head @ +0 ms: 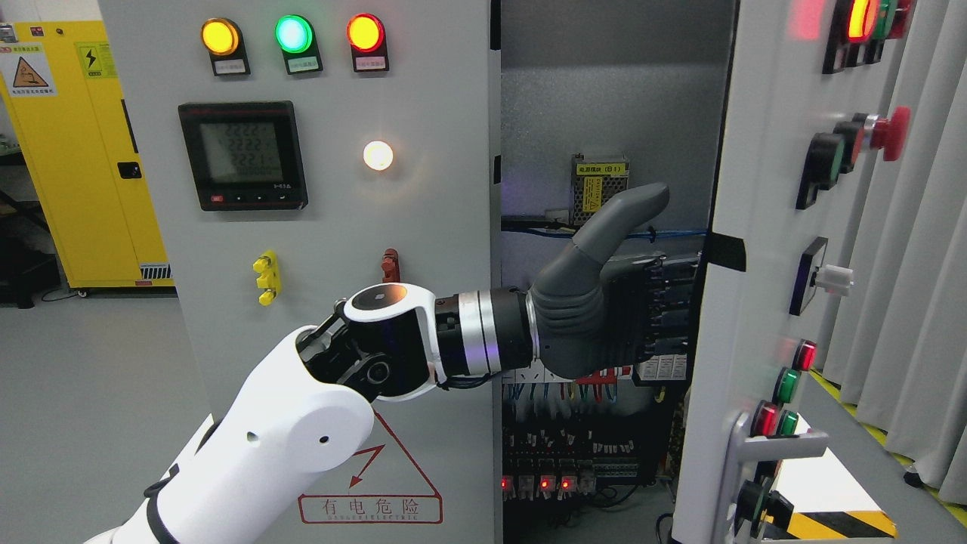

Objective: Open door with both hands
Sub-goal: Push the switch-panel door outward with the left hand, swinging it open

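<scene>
We saw the right-hand door (763, 249) of the grey electrical cabinet (332, 227) swung well open toward us, its front face with coloured buttons, a red mushroom button (891, 134) and a metal handle (770, 449) turned almost edge-on at the picture's right. Our left arm came in from the lower left and reached across the gap. The left hand (604, 302) was at the door's inner edge, thumb raised, its fingers (668, 302) pressed against or hooked round that edge; we could not tell whether they truly gripped it. Behind the hand lay the cabinet interior (604, 113) with wiring and small red lights low down. The left door stayed shut, showing three lamps, a meter display (243, 155) and a warning triangle.
</scene>
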Robot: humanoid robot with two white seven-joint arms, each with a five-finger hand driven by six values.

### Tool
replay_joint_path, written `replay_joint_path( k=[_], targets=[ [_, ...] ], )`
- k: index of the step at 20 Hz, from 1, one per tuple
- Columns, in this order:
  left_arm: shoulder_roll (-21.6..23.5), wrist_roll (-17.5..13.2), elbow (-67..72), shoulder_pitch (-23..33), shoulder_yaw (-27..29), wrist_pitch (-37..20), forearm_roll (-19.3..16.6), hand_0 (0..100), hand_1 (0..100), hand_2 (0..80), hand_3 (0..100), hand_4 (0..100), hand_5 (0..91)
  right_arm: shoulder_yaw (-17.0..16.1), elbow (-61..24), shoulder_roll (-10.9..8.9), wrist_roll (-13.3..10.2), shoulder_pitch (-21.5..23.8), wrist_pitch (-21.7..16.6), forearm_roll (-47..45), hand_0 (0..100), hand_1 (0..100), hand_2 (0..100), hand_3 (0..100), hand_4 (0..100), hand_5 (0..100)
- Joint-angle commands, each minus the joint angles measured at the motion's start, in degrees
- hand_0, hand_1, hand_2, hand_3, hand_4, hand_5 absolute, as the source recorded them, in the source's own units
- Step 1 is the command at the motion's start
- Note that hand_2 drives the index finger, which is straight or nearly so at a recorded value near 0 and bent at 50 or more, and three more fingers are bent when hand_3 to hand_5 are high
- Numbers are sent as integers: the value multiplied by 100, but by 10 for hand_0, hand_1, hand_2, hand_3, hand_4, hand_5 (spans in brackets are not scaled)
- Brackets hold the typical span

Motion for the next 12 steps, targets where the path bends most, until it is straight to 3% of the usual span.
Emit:
replay_joint_path(
  k=[1,12],
  targets=[
    [-492,7,81,-5,119,16,-21,0,0,0,0,9,0,0,0,149,0,0,1,-3,215,62,0,0,0,0],
    [-1511,16,784,-180,119,131,-382,0,0,13,29,67,0,0,9,97,0,0,1,6,215,63,0,0,0,0]
  ],
)
